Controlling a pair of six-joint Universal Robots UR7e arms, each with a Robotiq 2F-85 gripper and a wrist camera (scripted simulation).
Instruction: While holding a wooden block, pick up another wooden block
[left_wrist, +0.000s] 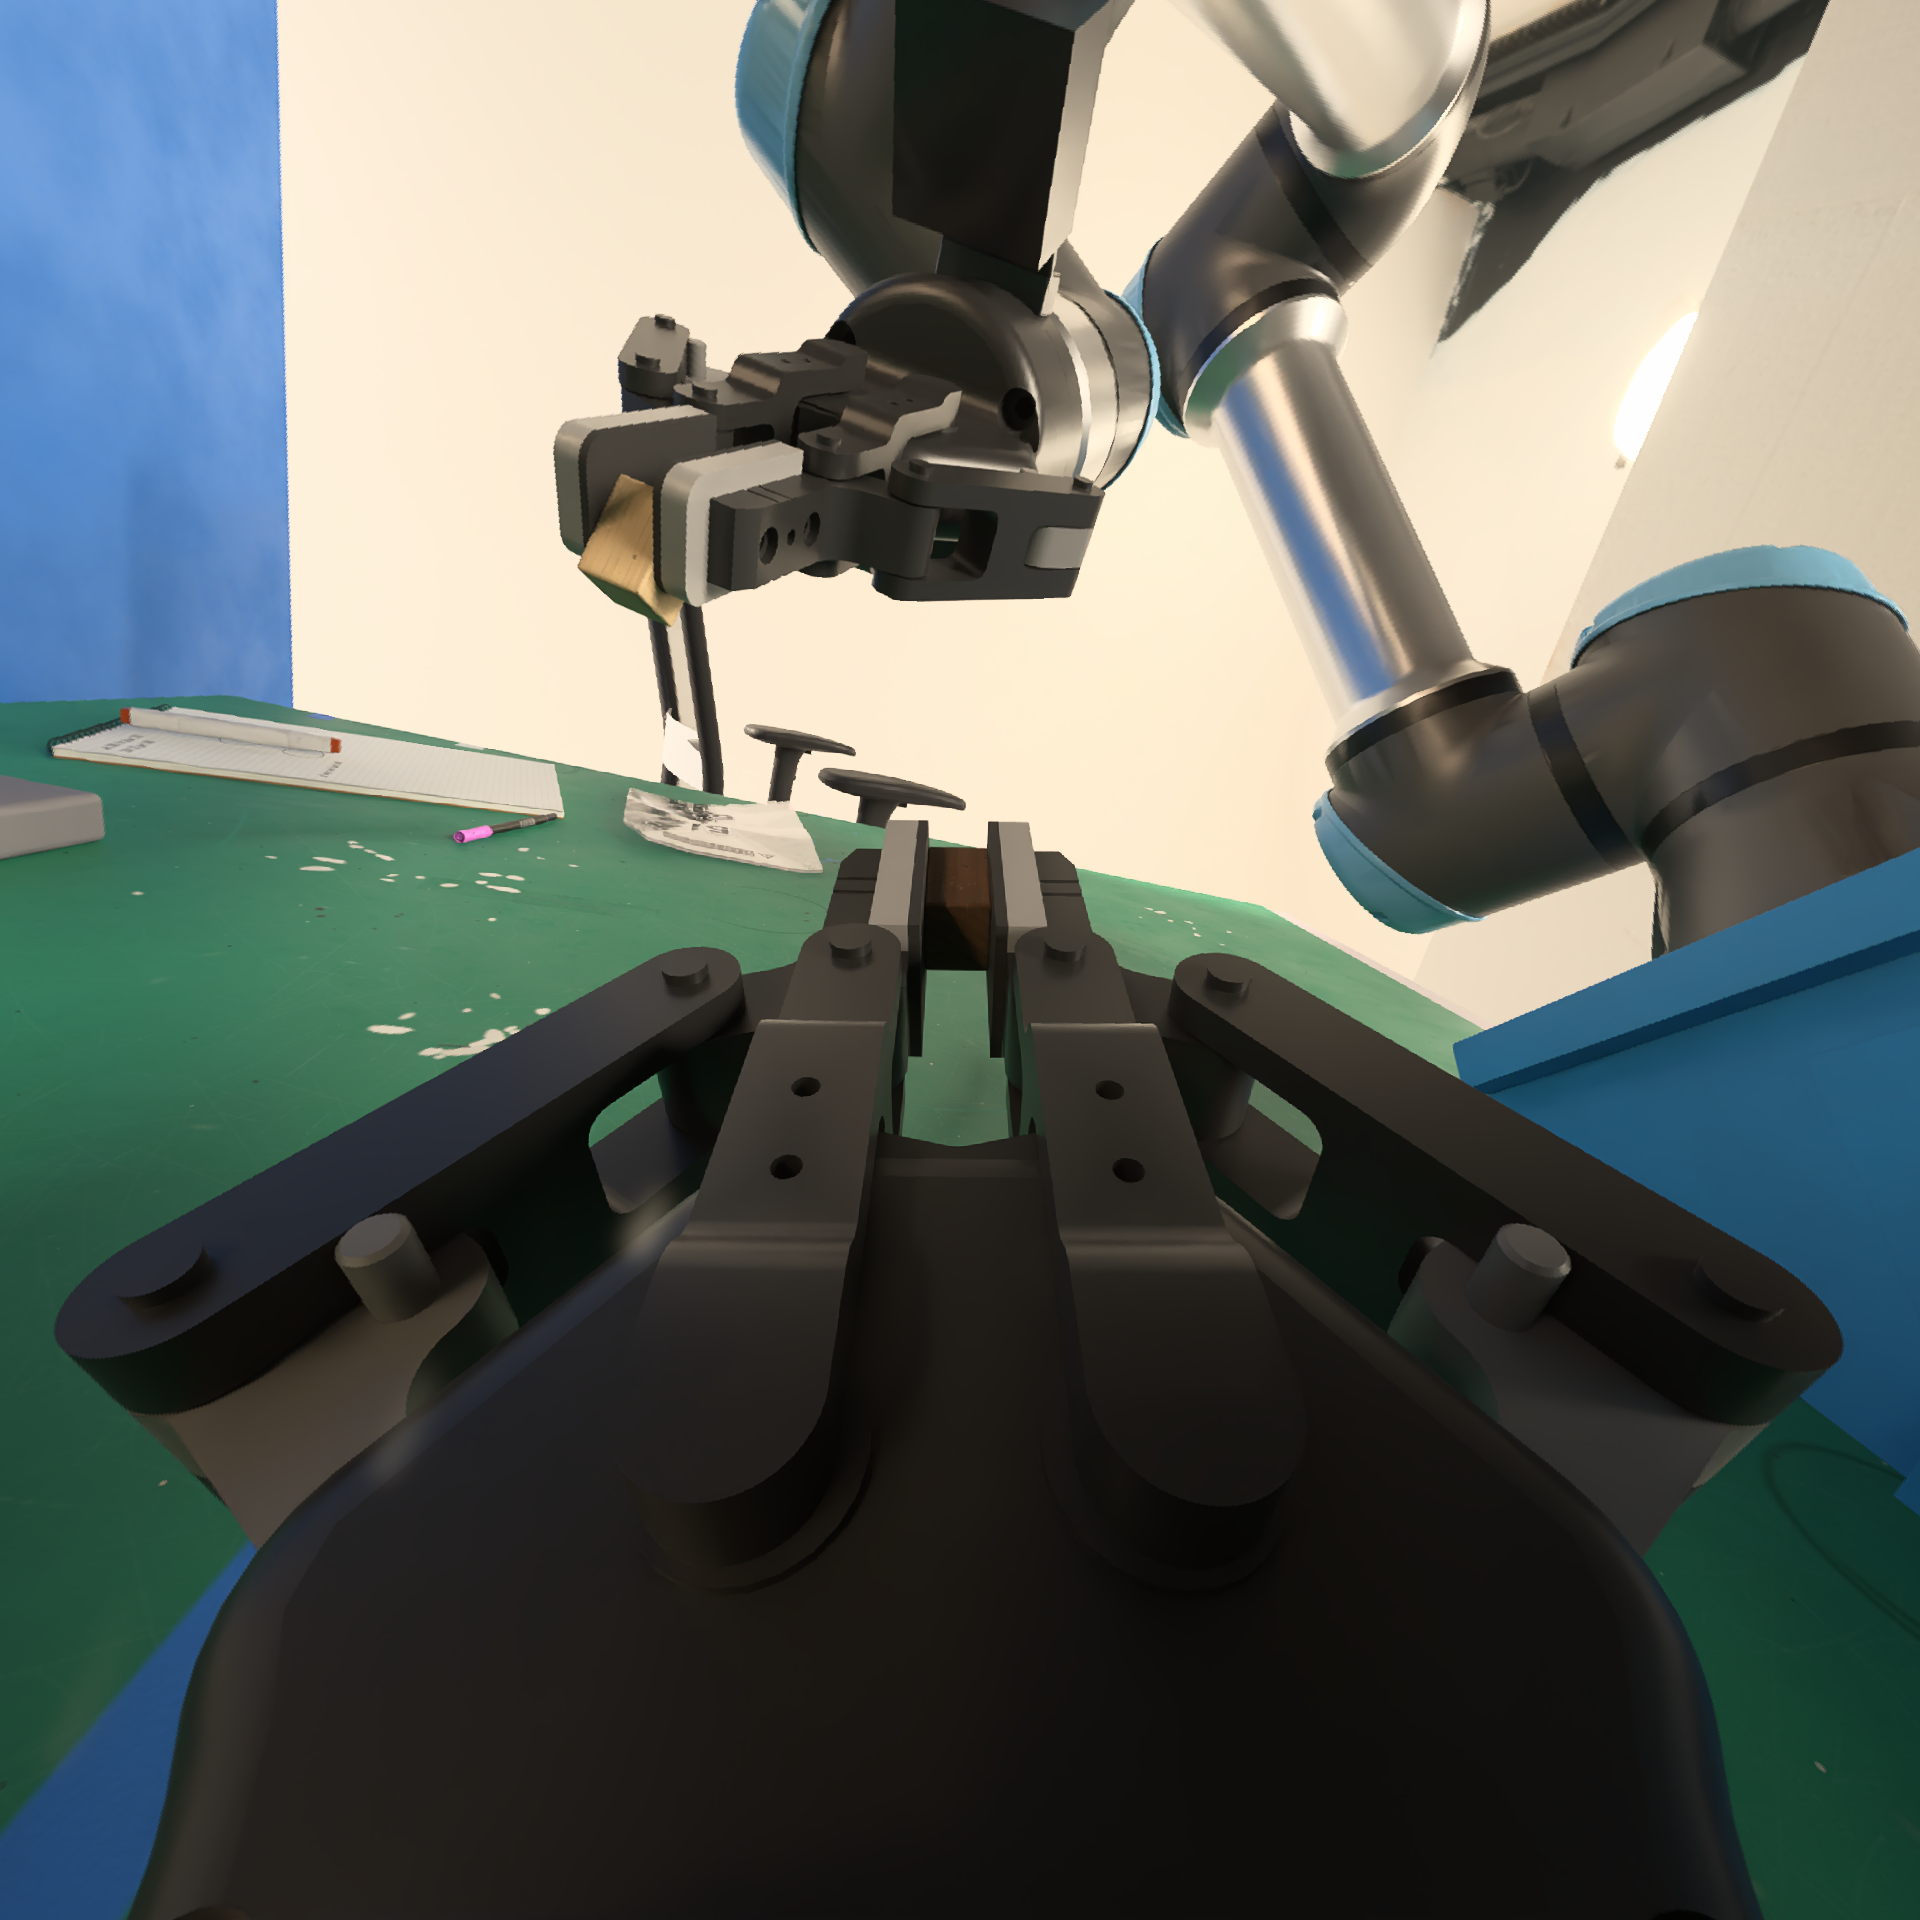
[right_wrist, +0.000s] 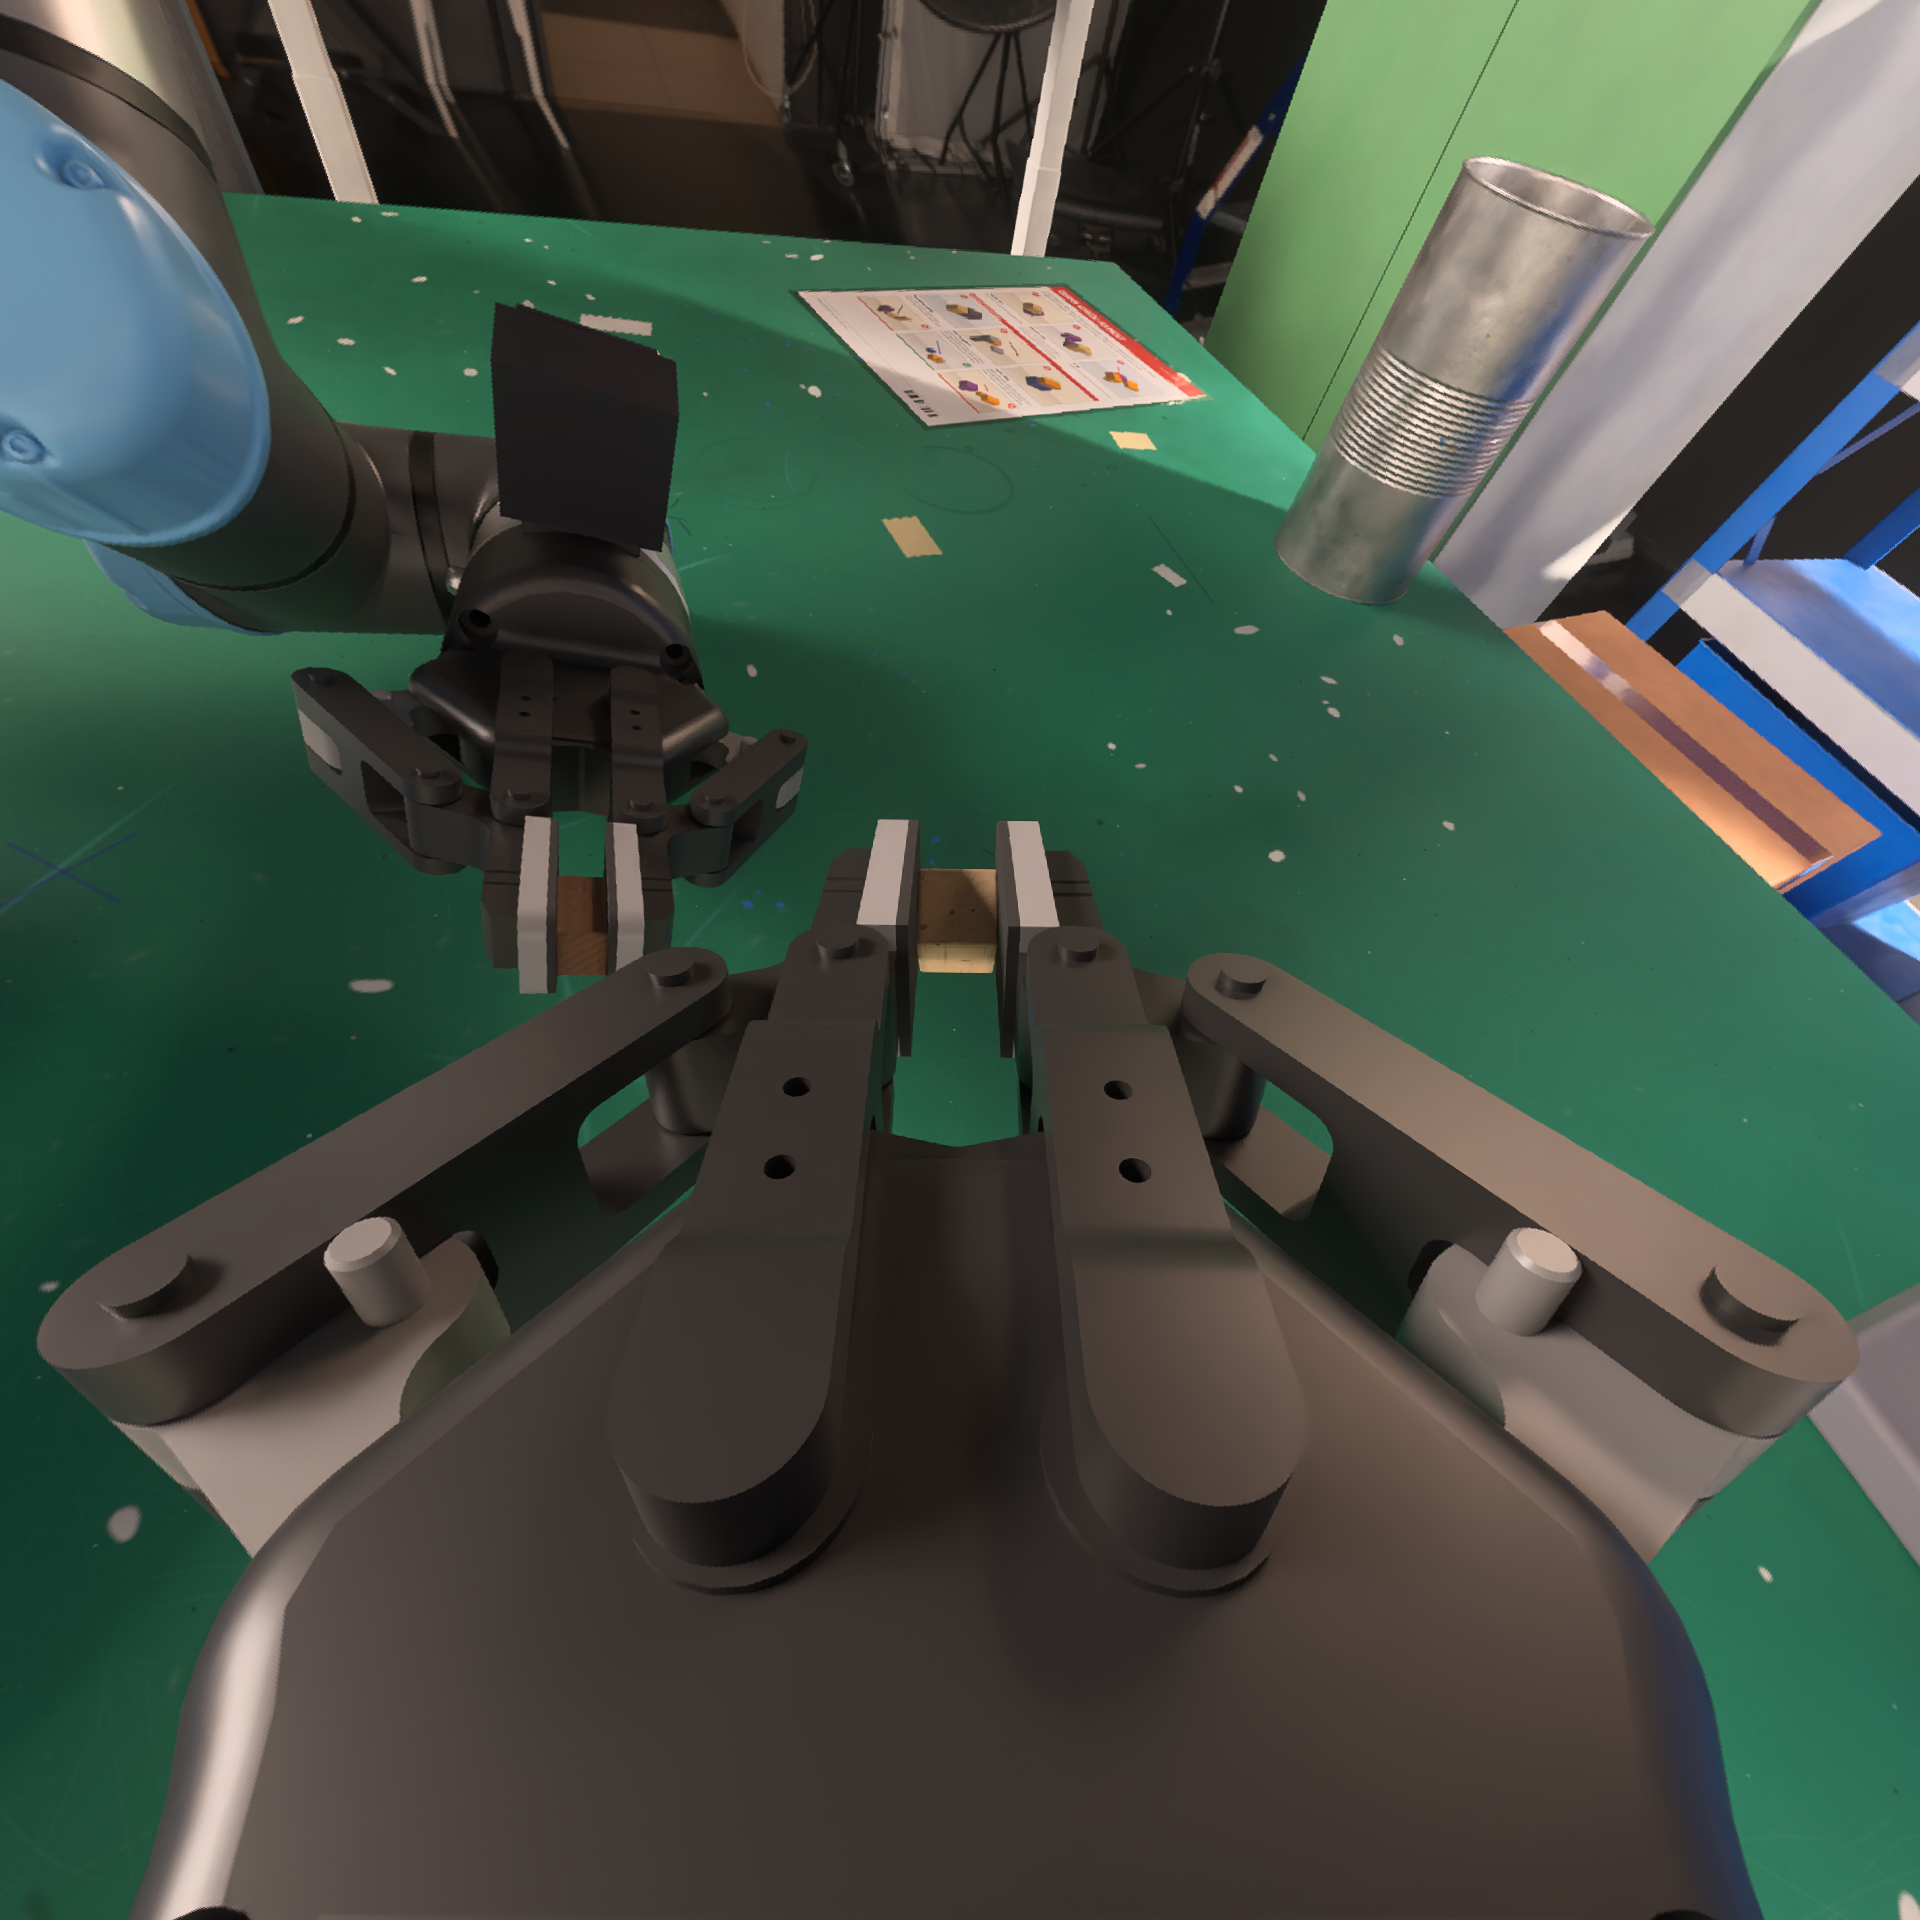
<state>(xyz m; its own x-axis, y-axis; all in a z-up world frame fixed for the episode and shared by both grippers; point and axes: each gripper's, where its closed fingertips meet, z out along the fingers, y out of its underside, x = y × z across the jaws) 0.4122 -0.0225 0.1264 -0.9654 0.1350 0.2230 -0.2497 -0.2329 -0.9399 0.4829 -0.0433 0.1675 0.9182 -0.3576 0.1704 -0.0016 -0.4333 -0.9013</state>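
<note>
The left gripper (left_wrist: 956, 906) clamps a dark wooden block (left_wrist: 958, 906) low over the green table (left_wrist: 260, 966); whether it touches the surface is hard to say. The right gripper (right_wrist: 956, 923) pinches a pale wooden block (right_wrist: 956, 920) higher up. A notepad (left_wrist: 312, 769), pen (left_wrist: 504, 828) and metal cylinder (right_wrist: 1455, 384) sit well apart.

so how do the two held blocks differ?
Colour: the left block is dark reddish-brown, the right block pale tan.
Pose: in the left wrist view the right block sits skewed, a corner poking out below the pads; the left block looks square between its pads.
Shared: both are small wooden blocks, each clamped in a gripper, left gripper and right gripper, off the table.
</note>
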